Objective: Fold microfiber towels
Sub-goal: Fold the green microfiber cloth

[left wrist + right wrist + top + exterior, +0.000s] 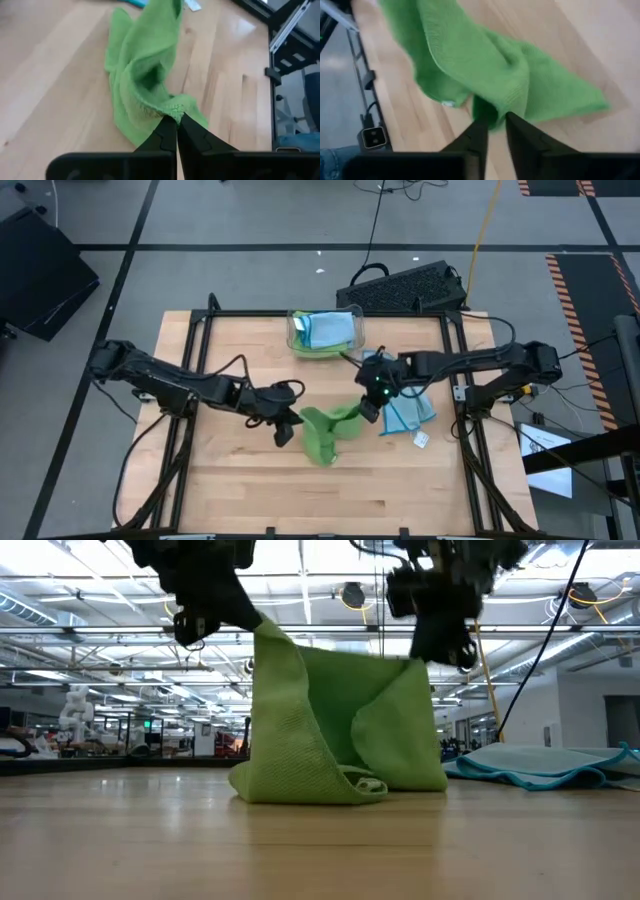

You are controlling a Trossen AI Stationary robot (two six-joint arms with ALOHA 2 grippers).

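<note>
Green towel [330,730] hangs by top corners (hem dragging wood): left gripper [176,121] pinching, right gripper [492,120] opening.

Left gripper [176,125] is pinching a corner of the lime green towel [142,80], fingers closed tight. The cloth trails toward twelve o'clock over the wooden table [55,75].

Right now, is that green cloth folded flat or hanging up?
Hanging: the green cloth is lifted by two corners, one pinched by the left end effector, the right end effector opening, its bottom edge bunched on the table.
</note>
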